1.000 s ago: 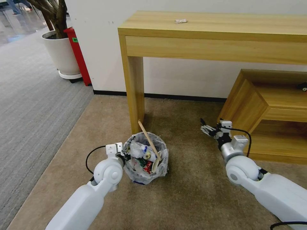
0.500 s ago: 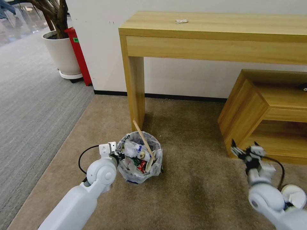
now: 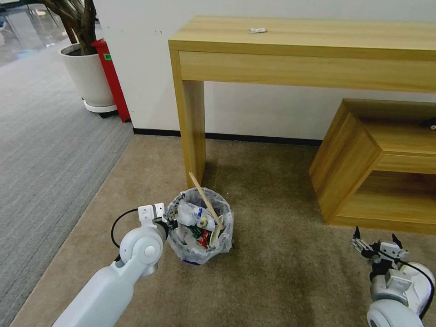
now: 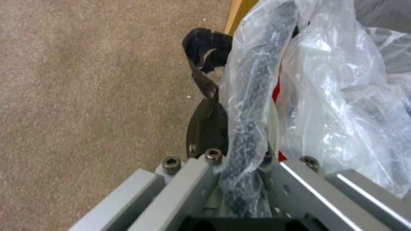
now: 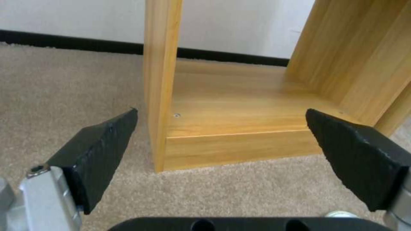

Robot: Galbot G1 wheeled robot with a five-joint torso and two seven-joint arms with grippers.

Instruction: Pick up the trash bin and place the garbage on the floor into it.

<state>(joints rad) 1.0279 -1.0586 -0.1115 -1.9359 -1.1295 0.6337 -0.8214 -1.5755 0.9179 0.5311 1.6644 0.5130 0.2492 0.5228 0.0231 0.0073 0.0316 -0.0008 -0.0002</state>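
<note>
On the beige floor [image 3: 272, 281], the left gripper [image 3: 169, 223] pinches the trash bin [image 3: 200, 245] rim; light, crinkly liner probably slips; right gripper [image 3: 375, 245] gapes, idle.

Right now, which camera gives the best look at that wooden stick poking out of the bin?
The head view: the wooden stick leans out of the trash bin, whole length visible. The left wrist view shows bin rim and bag, no stick; the right wrist view faces the shelf.

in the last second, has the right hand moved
Yes. The right hand has pulled back toward the robot and to its right, from beside the low wooden shelf to the carpet in front of it, fingers open.
</note>
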